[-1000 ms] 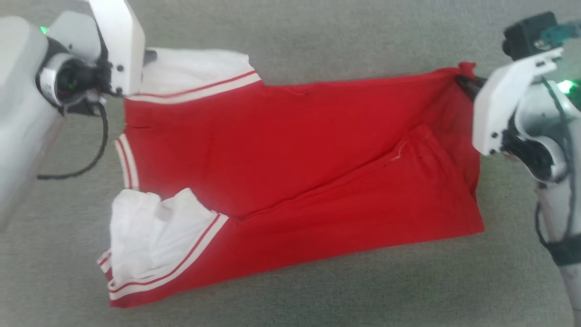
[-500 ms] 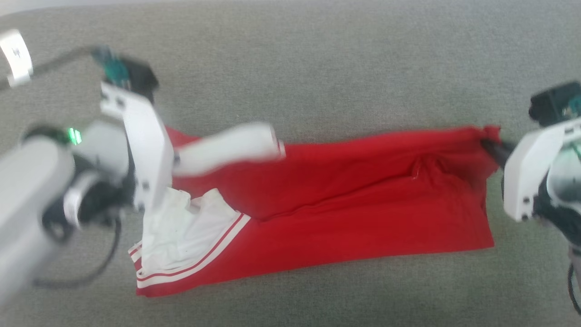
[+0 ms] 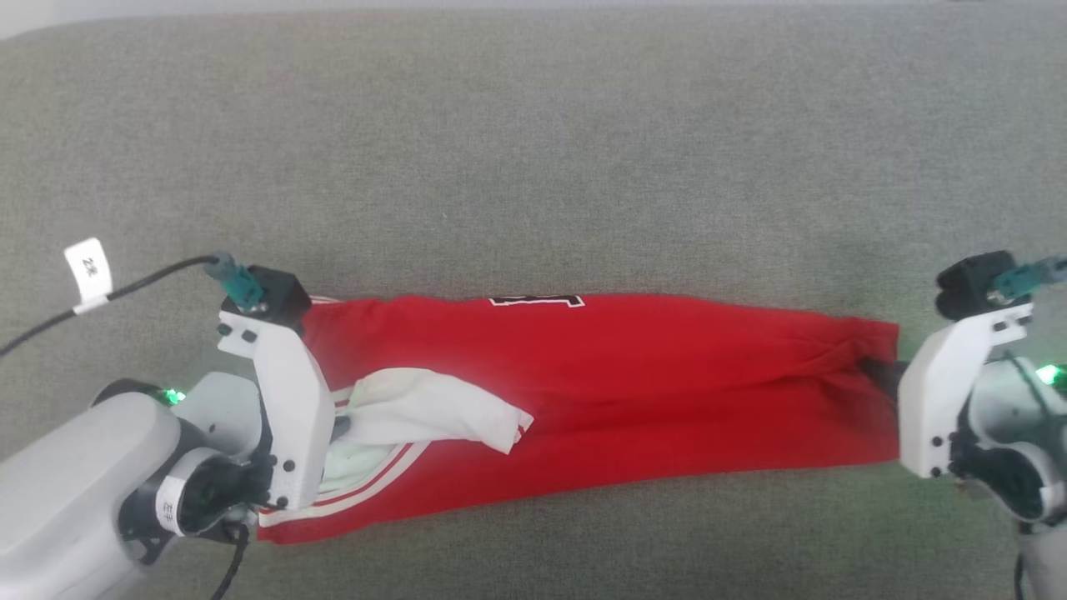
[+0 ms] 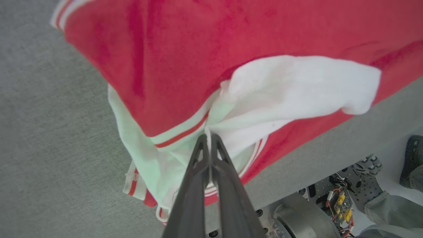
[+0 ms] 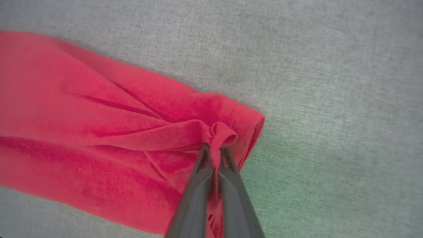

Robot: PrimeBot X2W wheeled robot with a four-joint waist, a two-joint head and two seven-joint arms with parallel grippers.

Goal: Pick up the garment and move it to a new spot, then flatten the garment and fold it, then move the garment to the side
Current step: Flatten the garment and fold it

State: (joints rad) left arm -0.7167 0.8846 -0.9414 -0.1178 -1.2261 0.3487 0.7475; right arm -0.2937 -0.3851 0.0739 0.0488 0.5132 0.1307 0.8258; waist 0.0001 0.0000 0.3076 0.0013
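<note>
red white-sleeved jersey shirt (image 3: 650, 392) on grey cloth surface (image 3: 533, 167), left gripper (image 4: 209, 138) clamped tight on its sleeve, right gripper (image 5: 214, 150) clamped tight on, probably, its hem

Grey-green woven pad (image 3: 533, 150) lies under and all round the L gripper (image 4: 209, 137) and R gripper (image 5: 214, 148); fine weave, no seams seen. Well beyond the L gripper, pad's far edge curves off to a pale strip (image 3: 25, 21), wall or floor, can't tell. Back behind the L gripper, pad's near edge drops to pale floor (image 4: 393, 148). Light soft, even, no hard shadows. Faint green tint (image 5: 290, 158) on pad just beside R gripper tips.
</note>
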